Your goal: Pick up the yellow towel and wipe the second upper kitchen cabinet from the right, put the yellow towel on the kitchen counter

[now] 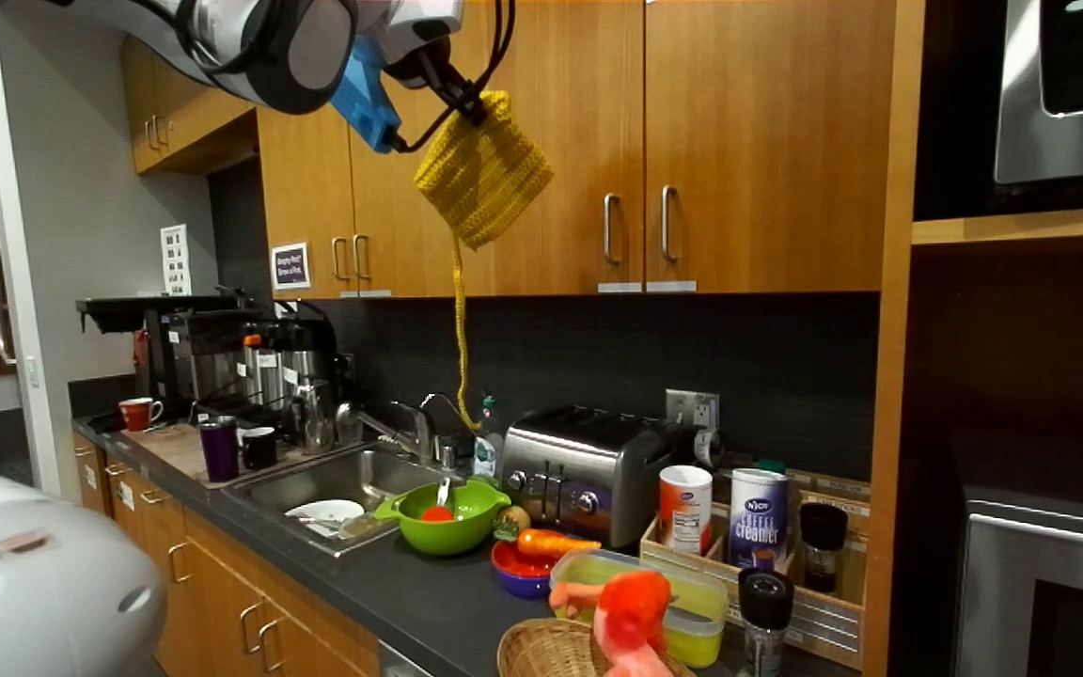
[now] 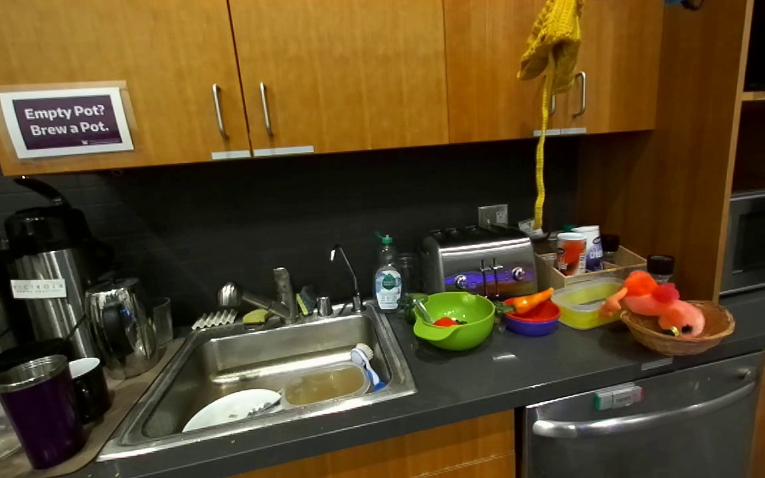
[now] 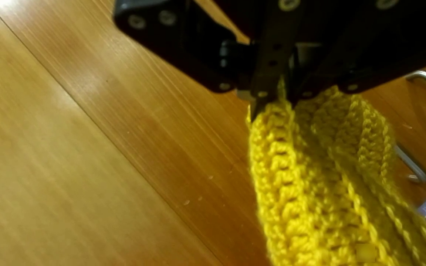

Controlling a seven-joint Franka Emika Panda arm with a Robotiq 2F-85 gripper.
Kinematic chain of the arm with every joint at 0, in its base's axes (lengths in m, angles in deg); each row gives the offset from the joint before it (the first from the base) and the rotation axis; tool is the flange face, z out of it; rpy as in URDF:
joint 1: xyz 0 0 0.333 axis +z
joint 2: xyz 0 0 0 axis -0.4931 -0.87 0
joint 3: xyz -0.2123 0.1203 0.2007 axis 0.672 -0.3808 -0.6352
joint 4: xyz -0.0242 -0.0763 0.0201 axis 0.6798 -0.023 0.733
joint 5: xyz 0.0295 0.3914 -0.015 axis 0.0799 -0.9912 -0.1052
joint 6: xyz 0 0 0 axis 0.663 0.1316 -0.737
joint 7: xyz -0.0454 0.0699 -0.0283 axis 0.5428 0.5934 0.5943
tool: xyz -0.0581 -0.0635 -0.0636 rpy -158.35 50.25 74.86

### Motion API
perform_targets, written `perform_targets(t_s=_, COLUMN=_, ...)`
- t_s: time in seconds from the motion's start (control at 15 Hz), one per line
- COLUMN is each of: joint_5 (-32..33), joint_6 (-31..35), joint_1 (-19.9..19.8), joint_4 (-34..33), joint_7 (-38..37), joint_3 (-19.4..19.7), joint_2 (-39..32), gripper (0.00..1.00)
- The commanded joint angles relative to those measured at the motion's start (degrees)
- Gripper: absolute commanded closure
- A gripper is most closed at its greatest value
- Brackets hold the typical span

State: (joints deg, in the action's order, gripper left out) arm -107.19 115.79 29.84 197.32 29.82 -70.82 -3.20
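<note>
The yellow towel (image 1: 485,174) is a knitted square with a long cord dangling toward the toaster, and it hangs in the air in both exterior views. My gripper (image 1: 474,111) is shut on its upper edge. Up close in the wrist view, the towel (image 3: 301,177) drops from between the fingertips of the gripper (image 3: 274,105). Behind it is the second upper kitchen cabinet from the right (image 2: 489,73), a wooden door with a metal handle; whether the cloth touches it I cannot tell. Below runs the dark kitchen counter (image 2: 482,378).
On the counter stand a steel toaster (image 1: 574,470), a green bowl (image 2: 455,322), a wicker basket (image 2: 661,342) with a plush toy, and a wooden box (image 1: 795,621) with canisters. A sink (image 2: 396,358) lies to one side. Door handles (image 1: 610,228) jut out near the towel.
</note>
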Motion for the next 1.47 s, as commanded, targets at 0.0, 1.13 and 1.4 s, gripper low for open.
perform_targets(t_s=0.0, joint_5=0.2, joint_6=-0.2, joint_1=0.0, joint_4=-0.1, joint_7=-0.2, joint_3=0.0, joint_2=0.0, gripper=0.91)
perform_targets(t_s=1.13, joint_5=0.9, joint_6=5.9, joint_1=2.9, joint_4=-0.1, joint_7=1.9, joint_3=-0.3, joint_2=-1.2, gripper=0.98)
perform_targets(t_s=1.4, joint_5=1.4, joint_6=6.7, joint_1=4.8, joint_4=-0.8, joint_7=1.8, joint_3=-1.2, joint_2=-1.2, gripper=0.98)
